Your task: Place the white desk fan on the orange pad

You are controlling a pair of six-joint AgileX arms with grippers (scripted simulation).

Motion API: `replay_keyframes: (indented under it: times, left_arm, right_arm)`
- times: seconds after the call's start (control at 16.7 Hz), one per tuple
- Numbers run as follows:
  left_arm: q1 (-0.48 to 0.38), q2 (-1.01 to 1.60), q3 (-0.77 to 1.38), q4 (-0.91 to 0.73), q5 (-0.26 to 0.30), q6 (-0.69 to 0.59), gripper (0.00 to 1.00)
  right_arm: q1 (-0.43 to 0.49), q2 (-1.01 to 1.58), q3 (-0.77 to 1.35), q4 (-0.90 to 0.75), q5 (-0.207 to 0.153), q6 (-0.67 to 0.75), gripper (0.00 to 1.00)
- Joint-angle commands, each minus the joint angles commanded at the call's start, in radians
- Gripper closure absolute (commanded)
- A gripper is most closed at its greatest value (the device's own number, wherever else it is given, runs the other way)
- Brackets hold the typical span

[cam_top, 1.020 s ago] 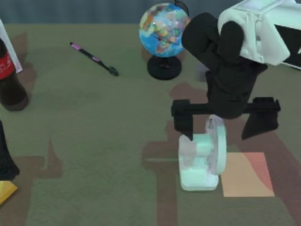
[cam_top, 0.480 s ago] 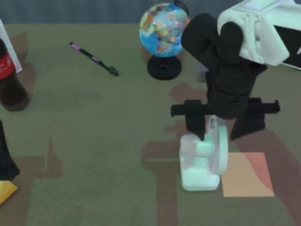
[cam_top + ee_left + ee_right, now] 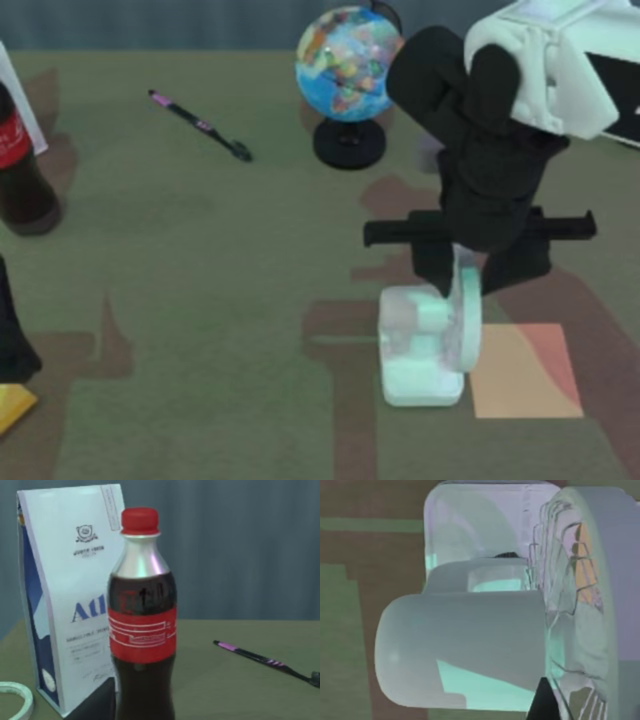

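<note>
Overhead, the right claw (image 3: 462,282) reaches down from the counter's far right, its fingers closed around the top of the white desk fan (image 3: 428,340). That fan stands upright on the green counter (image 3: 200,300), its base just beside the orange pad (image 3: 525,372), which lies flat to its right. Up close, the right wrist camera sees the fan's rounded motor housing and guard ring. Parked at the counter's left edge, the left arm faces a cola bottle (image 3: 142,625)
</note>
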Motion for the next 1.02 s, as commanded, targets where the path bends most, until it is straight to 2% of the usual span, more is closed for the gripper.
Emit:
replay_keyframes:
  times: [0.42,0.78,1.02]
  left_arm:
    - [0.0,0.0,0.0,0.0,0.0,0.0,0.0]
    - [0.0,0.0,0.0,0.0,0.0,0.0,0.0]
    - [0.0,0.0,0.0,0.0,0.0,0.0,0.0]
  right_arm:
    - [-0.001,-0.008,0.004,-0.004,0.001,0.0,1.0]
    - [0.005,-0.014,0.16,-0.17,0.001,-0.001,1.0]
    - [0.006,-0.018,0.185,-0.195,0.001,-0.002,1.0]
